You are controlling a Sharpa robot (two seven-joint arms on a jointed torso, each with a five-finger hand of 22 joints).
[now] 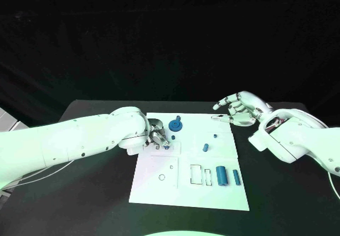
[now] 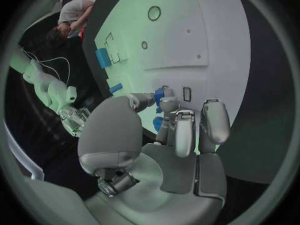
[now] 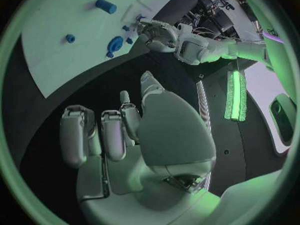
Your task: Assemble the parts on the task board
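White task board [image 1: 212, 196] mid-bench, assembly barely started. Left hand [image 1: 157, 136] pinches a small blue part [image 1: 166, 146] over the board's left side. Right hand [image 1: 240, 110] hovers off its far-right corner, fingers curled, empty. Blue cylinders [image 1: 221, 175] near board's right edge look unplaced.

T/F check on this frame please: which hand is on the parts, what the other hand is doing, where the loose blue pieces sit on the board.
1. The left hand works a small blue part on the task board. True.
2. The right hand holds a blue part. False: it hovers nearly closed, off the board's far right corner, holding nothing.
3. Two blue cylinders lie side by side on the board's near right area. True.
4. The round blue gear-like part lies off the board on the black table. False: it sits on the board's far edge.
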